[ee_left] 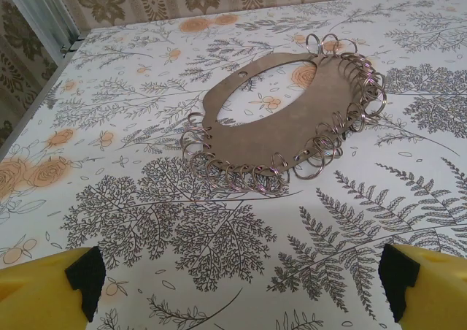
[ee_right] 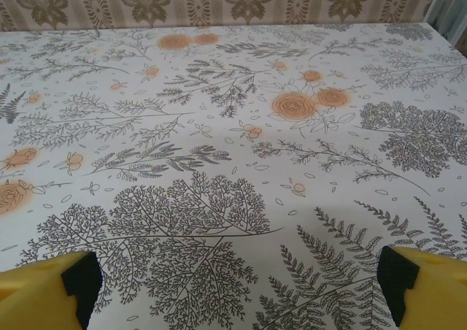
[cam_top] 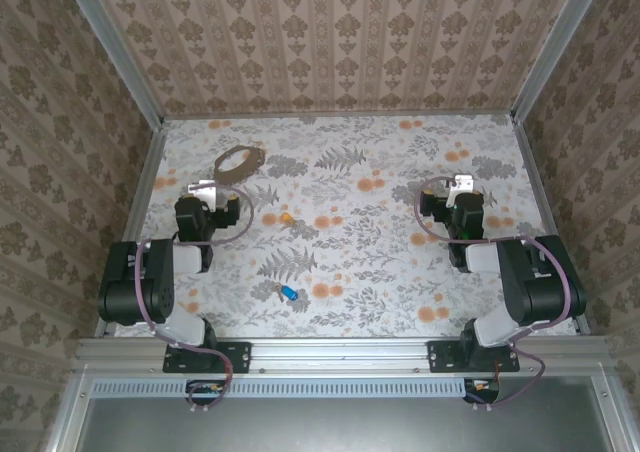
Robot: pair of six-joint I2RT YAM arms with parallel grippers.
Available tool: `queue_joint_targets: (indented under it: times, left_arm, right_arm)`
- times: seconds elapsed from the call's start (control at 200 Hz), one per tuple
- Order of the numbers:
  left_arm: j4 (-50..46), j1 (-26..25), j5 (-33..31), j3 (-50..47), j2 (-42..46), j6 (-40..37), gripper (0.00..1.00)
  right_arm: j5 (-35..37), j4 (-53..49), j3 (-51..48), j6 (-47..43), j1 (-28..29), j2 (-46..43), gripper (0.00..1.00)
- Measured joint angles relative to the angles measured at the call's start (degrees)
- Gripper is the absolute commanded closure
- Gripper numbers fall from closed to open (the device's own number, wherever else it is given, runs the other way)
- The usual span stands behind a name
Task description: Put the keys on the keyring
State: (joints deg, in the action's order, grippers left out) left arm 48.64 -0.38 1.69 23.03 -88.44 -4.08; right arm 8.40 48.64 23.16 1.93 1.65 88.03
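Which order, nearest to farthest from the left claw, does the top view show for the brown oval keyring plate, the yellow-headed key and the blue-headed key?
1. Brown oval keyring plate edged with metal rings: just beyond the left claw, slightly right.
2. Small yellow-headed metal key: further right, toward the middle of the table.
3. Small blue-headed metal key: near its front edge.

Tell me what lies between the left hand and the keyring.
Bare floral tabletop, seen in the left wrist view, runs from the left hand to the keyring.
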Motion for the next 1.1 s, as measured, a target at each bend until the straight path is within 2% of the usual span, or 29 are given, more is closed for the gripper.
queue_joint_targets:
  times: [0.98, 1.1]
  left_arm:
    - [-0.09, -0.55, -1.05, 0.00, 0.17, 0.00, 0.00]
    - [-8.72, -0.66, -1.40, 0.44, 7.96, 0.35, 0.00]
  right_arm:
    - [0.22, 0.20, -0.24, 0.74, -0.15, -0.13, 0.00]
    - [1.81, 0.55, -3.26, 1.84, -0.70, -4.22, 0.00]
